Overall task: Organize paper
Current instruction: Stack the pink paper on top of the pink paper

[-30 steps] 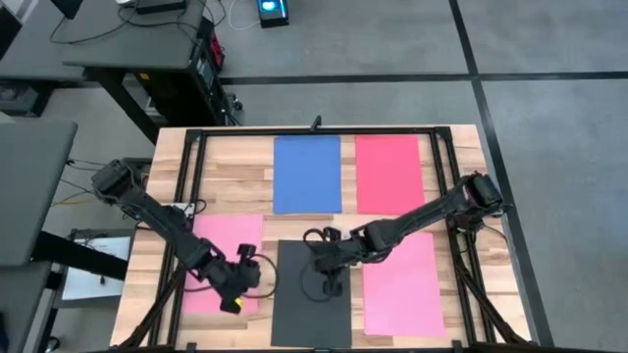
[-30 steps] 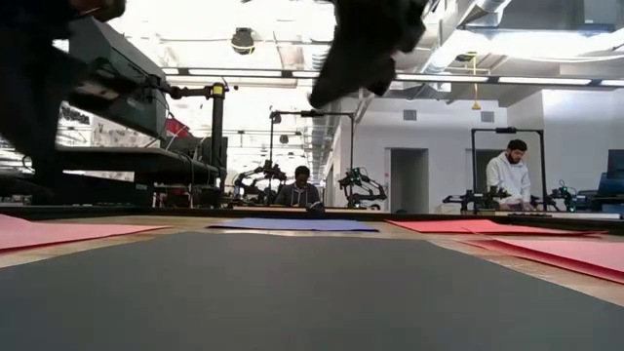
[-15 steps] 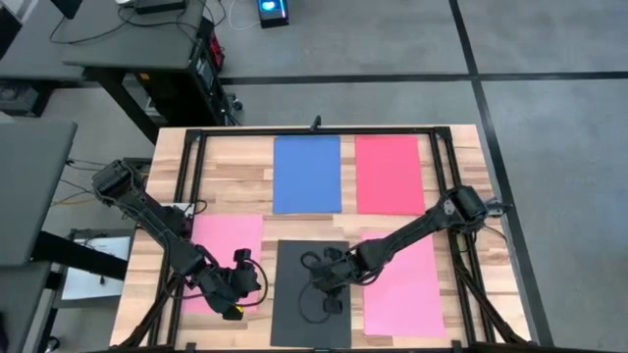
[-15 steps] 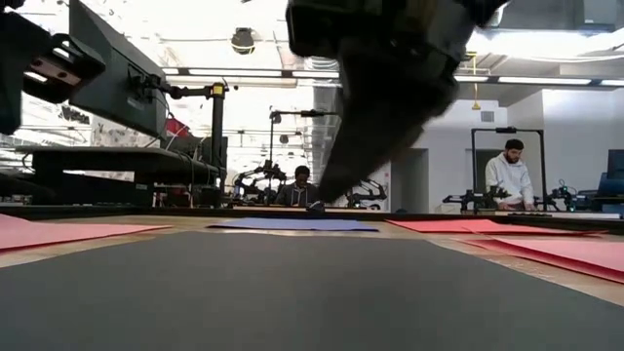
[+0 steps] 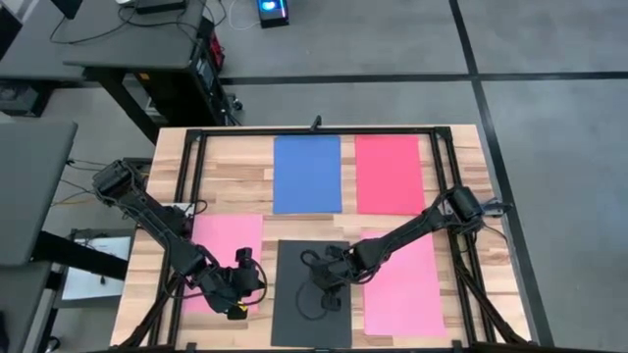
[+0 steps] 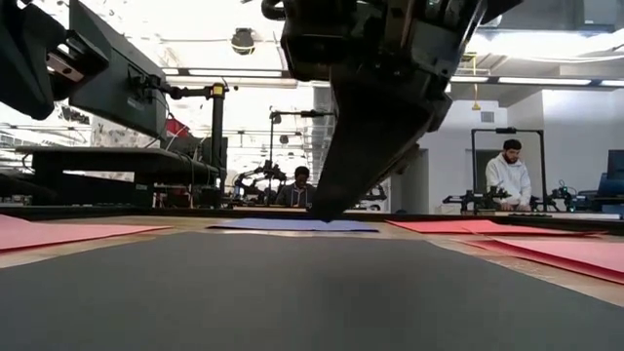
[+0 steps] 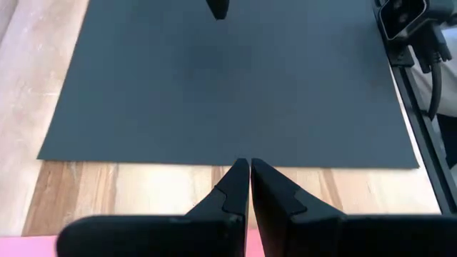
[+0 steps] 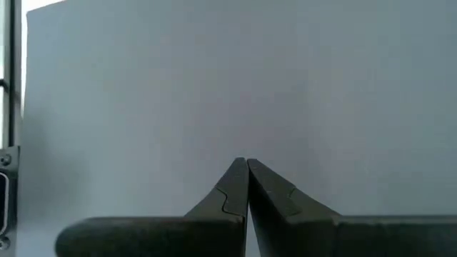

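Five sheets of paper lie flat on the wooden table: blue (image 5: 307, 174) and red (image 5: 390, 174) at the far side, pink (image 5: 228, 257) near left, black (image 5: 312, 304) near centre, and pink (image 5: 402, 289) near right. My right gripper (image 5: 316, 277) is shut and slants down over the middle of the black sheet (image 8: 235, 86), its tip (image 6: 320, 216) low over it. My left gripper (image 5: 261, 281) is shut above the bare wood strip (image 7: 143, 189) between the left pink sheet and the black sheet (image 7: 228, 86), pointing at the black one. My right gripper has its shut fingertips close over the middle of the black sheet, slanting down from the table's right. I cannot tell whether they touch the paper. The sheet lies flat on the table.
A black metal frame (image 5: 314, 130) runs around the table top. Bare wood shows between the sheets. Cables loop under my right gripper (image 5: 316, 306). Beyond the table, people are at other robot stations (image 6: 509, 175).
My right gripper has come down toward the black sheet and a little toward the near edge, staying shut. My left gripper has swung a little toward the near edge and turned about its own line, also shut. No sheet has moved.
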Tool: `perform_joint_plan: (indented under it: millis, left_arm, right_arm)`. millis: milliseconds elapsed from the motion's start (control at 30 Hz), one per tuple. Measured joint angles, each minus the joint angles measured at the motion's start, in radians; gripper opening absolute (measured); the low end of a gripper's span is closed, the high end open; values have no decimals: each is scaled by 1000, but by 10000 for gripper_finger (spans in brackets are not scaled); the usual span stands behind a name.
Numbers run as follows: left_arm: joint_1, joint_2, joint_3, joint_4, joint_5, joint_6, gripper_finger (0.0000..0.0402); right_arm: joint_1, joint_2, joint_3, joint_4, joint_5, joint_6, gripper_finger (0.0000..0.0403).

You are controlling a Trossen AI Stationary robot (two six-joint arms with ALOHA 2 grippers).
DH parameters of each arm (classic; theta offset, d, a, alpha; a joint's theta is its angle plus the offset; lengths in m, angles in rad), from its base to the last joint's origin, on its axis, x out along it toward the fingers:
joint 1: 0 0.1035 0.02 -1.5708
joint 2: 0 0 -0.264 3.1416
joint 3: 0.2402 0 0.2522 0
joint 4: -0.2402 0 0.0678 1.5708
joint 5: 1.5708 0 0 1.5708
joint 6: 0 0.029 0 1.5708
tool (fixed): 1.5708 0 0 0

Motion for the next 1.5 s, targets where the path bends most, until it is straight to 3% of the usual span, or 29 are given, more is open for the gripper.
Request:
perform_joint_plan:
  millis: [1167,1500]
  left_arm:
    - [1,0,0,-8,-14,16,0]
    - [1,0,0,-9,-15,19,0]
  right_arm:
    - [-72,43,-1,-45,26,-3,0]
    - [-56,45,83,-97,27,-34,0]
